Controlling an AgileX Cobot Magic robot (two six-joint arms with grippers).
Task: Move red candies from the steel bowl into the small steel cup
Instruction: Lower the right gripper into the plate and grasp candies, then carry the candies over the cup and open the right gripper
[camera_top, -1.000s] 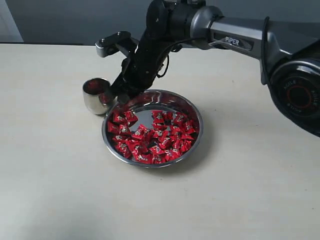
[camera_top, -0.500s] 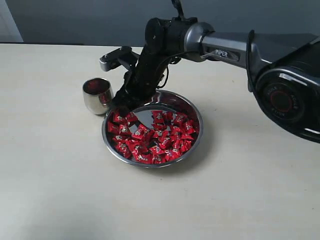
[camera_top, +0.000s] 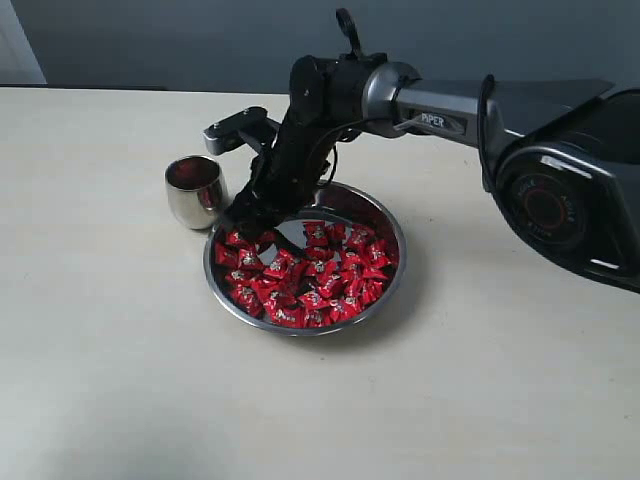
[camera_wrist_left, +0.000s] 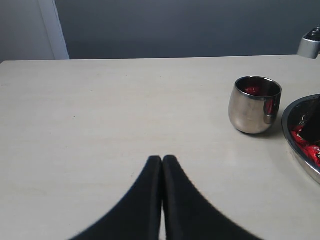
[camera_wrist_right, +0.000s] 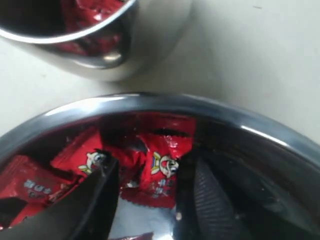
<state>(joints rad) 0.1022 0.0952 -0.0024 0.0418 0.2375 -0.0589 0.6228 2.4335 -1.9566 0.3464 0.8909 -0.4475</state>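
The steel bowl (camera_top: 392, 265) sits mid-table, full of red candies (camera_top: 320, 285). The small steel cup (camera_top: 194, 192) stands just left of it with red candies inside (camera_wrist_left: 252, 90). My right gripper (camera_top: 252, 225) is down inside the bowl's left part, open, its fingers (camera_wrist_right: 100, 195) either side of one red candy (camera_wrist_right: 161, 172) that lies on the bowl floor. The bowl's rim (camera_wrist_right: 165, 102) and the cup (camera_wrist_right: 115, 45) show beyond it. My left gripper (camera_wrist_left: 162, 159) is shut, empty, over bare table well away from the cup.
The pale table (camera_top: 110, 350) stretches around the bowl and cup. The right arm (camera_top: 450, 105) reaches in from the right over the bowl's back edge. A dark wall (camera_top: 150, 40) runs behind the table.
The right gripper has moved from above the bowl's left rim straight down into the bowl, and its jaws have opened. The left gripper has not visibly moved.
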